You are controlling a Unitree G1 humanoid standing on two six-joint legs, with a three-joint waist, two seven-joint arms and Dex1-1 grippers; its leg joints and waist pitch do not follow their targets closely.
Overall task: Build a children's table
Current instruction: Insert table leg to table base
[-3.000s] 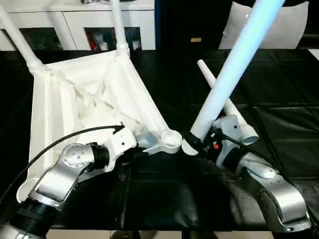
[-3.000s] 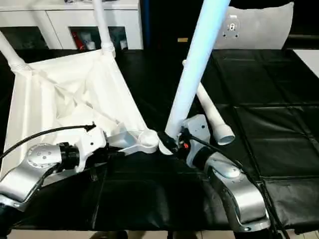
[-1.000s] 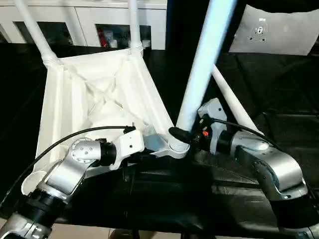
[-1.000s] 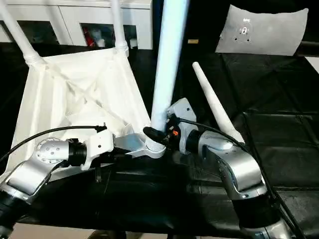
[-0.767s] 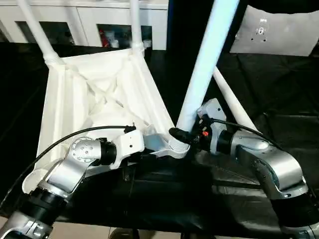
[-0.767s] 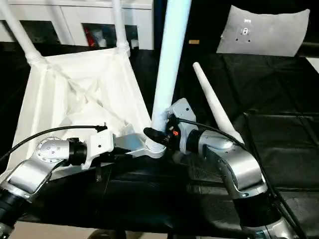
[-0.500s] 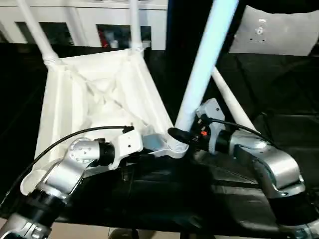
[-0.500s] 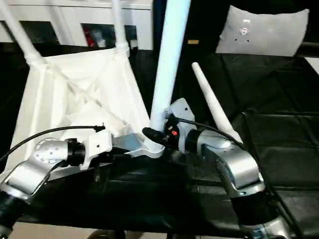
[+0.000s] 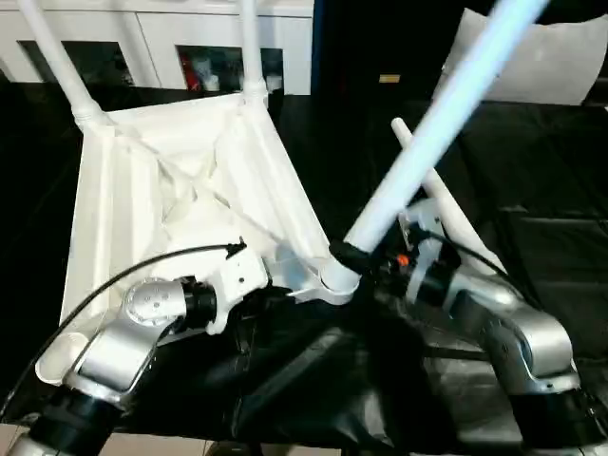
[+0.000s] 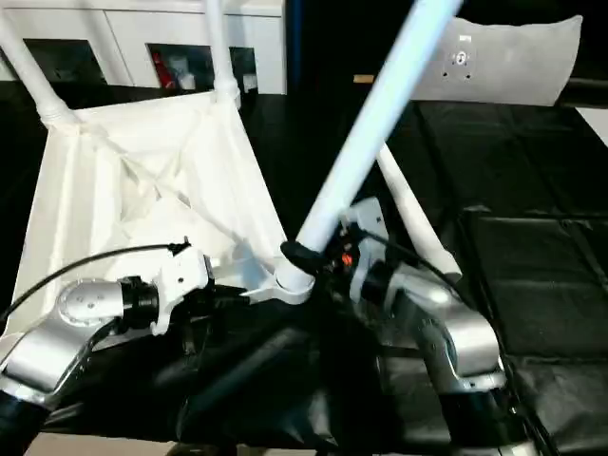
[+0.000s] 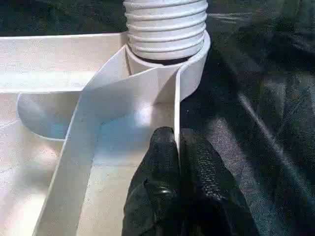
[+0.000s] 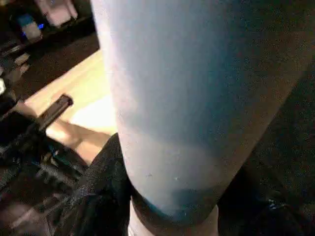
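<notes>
White plastic table top (image 9: 180,190) lies upside down on the black sheet (image 9: 532,190), ribs facing up, with two legs (image 9: 249,47) standing in its far corner sockets. We see the left gripper (image 11: 178,147) pinched shut on a thin rib of the top just beside the near corner socket (image 9: 334,275). The right gripper (image 9: 366,261) clasps the third leg (image 9: 446,104) near its base; this leg sits in that socket and leans to the right. A fourth leg (image 10: 418,223) lies on the sheet behind it.
</notes>
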